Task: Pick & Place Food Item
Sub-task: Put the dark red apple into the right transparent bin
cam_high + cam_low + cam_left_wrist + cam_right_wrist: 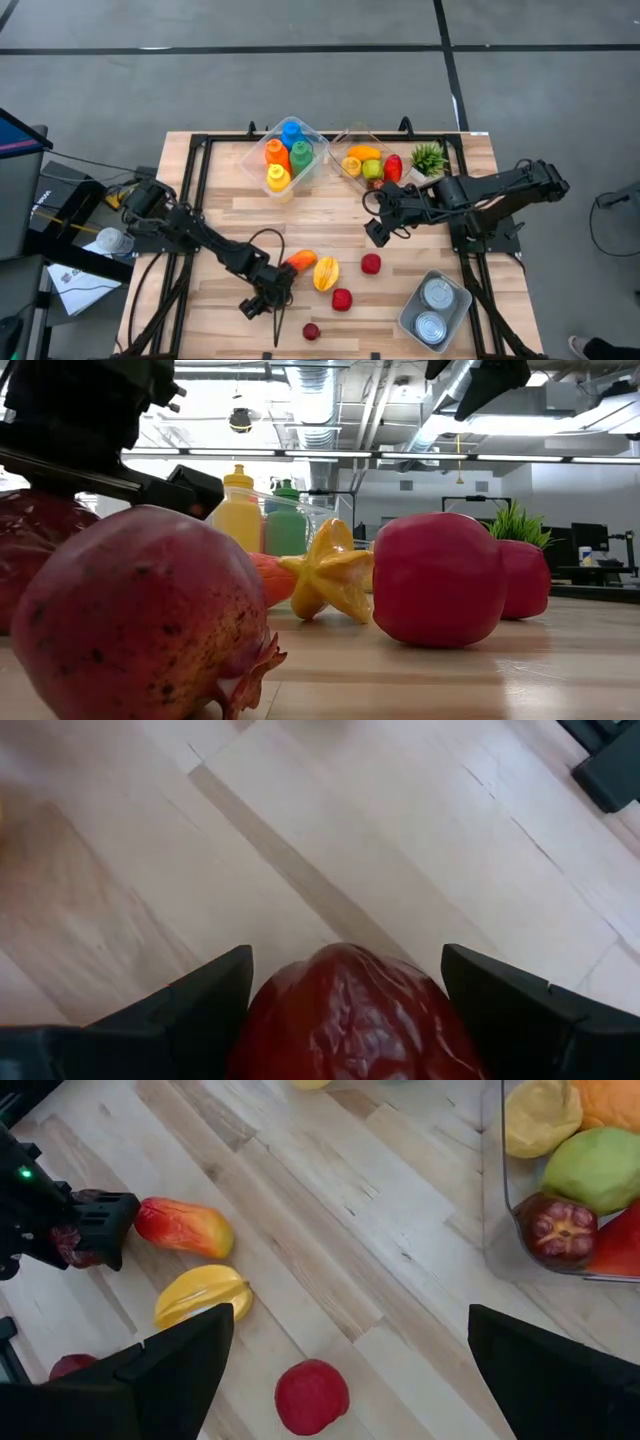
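- Nearest you, table front edge: a pomegranate (311, 331) lies loose, untouched.
- Left gripper (266, 296) is down at the table's front-left w/ a dark red wrinkled fruit (355, 1015) between its fingers (195, 1010). Jaws stand wide; wrist view doesn't show the pads pressed on the skin, so you can't call it gripped yet. Fruit looks to rest on the wood.
- Just beside it: mango (300, 261), then starfruit (325, 273), a red fruit (342, 299) and a second red fruit (371, 264), all loose on the table (220, 235).
- Right gripper (377, 232) hovers mid-table, right of centre, jaws full open, nothing held.
- Front-right: bin w/ two cans (434, 309).
- Far side: produce bin (372, 163) w/ several fruits in, bottle bin (285, 157), small green plant (429, 158).
- Status, my read: some items binned, abt six still loose. Left arm at grasp stage; close, lift, carry all left to do.
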`<move>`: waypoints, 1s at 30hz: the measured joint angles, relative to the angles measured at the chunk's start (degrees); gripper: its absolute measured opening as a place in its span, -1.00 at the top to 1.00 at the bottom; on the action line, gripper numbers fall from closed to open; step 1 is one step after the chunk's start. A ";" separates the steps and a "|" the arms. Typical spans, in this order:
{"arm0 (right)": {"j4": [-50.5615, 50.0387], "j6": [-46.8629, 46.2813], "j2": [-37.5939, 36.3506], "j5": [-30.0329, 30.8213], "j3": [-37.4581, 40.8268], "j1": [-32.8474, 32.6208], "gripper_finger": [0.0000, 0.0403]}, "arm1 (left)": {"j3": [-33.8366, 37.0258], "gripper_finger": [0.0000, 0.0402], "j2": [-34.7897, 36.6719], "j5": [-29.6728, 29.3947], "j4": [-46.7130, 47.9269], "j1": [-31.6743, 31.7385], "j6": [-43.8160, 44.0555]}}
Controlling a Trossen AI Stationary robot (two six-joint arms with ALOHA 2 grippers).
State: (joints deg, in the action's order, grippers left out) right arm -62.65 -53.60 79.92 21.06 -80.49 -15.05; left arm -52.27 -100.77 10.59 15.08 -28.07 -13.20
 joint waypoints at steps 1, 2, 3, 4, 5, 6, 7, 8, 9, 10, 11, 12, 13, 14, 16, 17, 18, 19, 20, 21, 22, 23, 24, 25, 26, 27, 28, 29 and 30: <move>0.00 0.00 0.00 0.00 0.00 0.00 -0.94 | 0.01 -0.54 0.03 -0.28 0.05 -0.05 0.14; 0.01 0.01 0.00 -0.01 0.00 0.00 -0.94 | 0.06 -0.54 0.26 -0.75 0.18 -0.07 0.22; 0.02 0.02 0.00 0.00 0.00 0.00 -0.94 | 0.09 -0.53 0.34 -1.21 0.23 -0.07 0.39; 0.05 0.00 0.00 0.00 0.00 0.00 -0.94 | 0.09 -0.51 0.45 -1.53 0.37 -0.10 0.39; 0.08 0.00 0.00 0.00 0.00 0.00 -0.94 | 0.11 -0.48 0.65 -1.83 0.55 -0.10 0.39; 0.13 0.00 0.00 0.00 0.00 0.00 -0.94 | 0.13 -0.46 0.76 -2.18 0.96 -0.10 0.71; 0.18 0.00 0.00 0.00 0.00 0.00 -0.94 | 0.15 -0.43 0.78 -2.33 1.26 -0.10 1.54; 0.28 0.00 0.00 0.00 0.00 0.00 -0.94 | 0.15 -0.40 0.98 -2.35 1.54 -0.10 2.53; 0.43 0.00 0.00 0.00 0.00 0.00 -0.94 | 0.23 -0.38 1.36 -2.55 2.38 -0.10 3.59; 0.56 0.00 0.00 0.00 0.00 0.00 -0.94 | 0.36 -0.37 1.87 -2.62 3.31 -0.10 4.77; 0.69 0.01 0.00 0.00 0.00 0.00 -0.94 | 0.49 -0.36 2.49 -2.68 3.95 -0.10 5.85; 0.80 0.02 0.00 -0.01 0.00 0.00 -0.94 | 0.61 -0.36 3.29 -2.96 4.23 -0.10 6.68; 0.96 0.04 0.00 0.00 0.00 0.00 -0.94 | 0.61 -0.36 4.43 -3.14 4.21 -0.10 7.70; 1.29 0.04 0.00 -0.02 0.00 0.00 -0.94 | 0.57 -0.37 5.90 -4.05 3.99 -0.10 8.54; 1.89 0.07 0.00 -0.02 0.00 0.00 -0.94 | 0.49 -0.38 9.07 -4.89 4.01 -0.10 9.99; 2.11 0.07 0.00 0.00 0.00 0.00 -0.94 | 0.48 -0.38 10.54 -5.38 4.04 -0.01 10.85; 2.26 0.15 0.00 0.00 0.00 0.00 -0.94 | 0.48 -0.38 12.35 -6.02 4.24 0.18 11.93; 2.40 0.17 0.00 0.00 0.00 -0.04 -0.94 | 0.48 -0.37 14.17 -6.43 4.24 0.32 12.94; 2.65 0.17 0.00 0.00 0.00 -0.21 -0.94 | 0.48 -0.36 16.22 -6.81 4.06 0.61 14.34; 3.15 0.20 0.00 0.00 0.00 -0.34 -0.94 | 0.48 -0.36 18.44 -7.68 4.20 0.78 15.86; 3.97 0.57 0.00 -0.01 0.00 -0.38 -0.94 | 0.46 -0.36 20.64 -8.96 4.11 1.04 17.70; 4.93 1.12 0.00 -0.03 0.00 -0.66 -0.94 | 0.44 -0.37 22.76 -10.70 3.97 1.35 19.40; 6.02 1.63 0.00 -0.02 0.00 -0.98 -0.94 | 0.44 -0.37 25.05 -12.58 3.79 1.65 21.00; 7.16 2.33 0.00 -0.03 0.00 -1.21 -0.94 | 0.44 -0.38 27.23 -14.49 3.14 2.04 22.51; 8.39 3.20 0.00 -0.05 0.00 -1.52 -0.94 | 0.44 -0.38 29.53 -16.40 2.02 2.45 23.84; 9.61 3.96 0.00 -0.04 0.00 -1.79 -0.94 | 0.43 -0.38 31.83 -18.34 0.57 2.97 24.99; 10.70 4.58 0.00 -0.02 0.00 -2.05 -0.94 | 0.42 -0.39 34.02 -20.21 -1.19 3.58 26.08; 11.73 5.19 0.00 -0.02 0.00 -2.31 -0.94 | 0.42 -0.39 36.04 -22.05 -3.03 4.19 27.08; 12.99 5.63 0.00 -0.03 0.00 -2.49 -0.94 | 0.42 -0.39 38.02 -23.59 -5.25 4.93 27.49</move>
State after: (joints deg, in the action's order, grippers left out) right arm -49.66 -47.97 79.92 21.03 -80.49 -17.54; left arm -51.86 -62.75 -13.00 9.84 -23.13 14.29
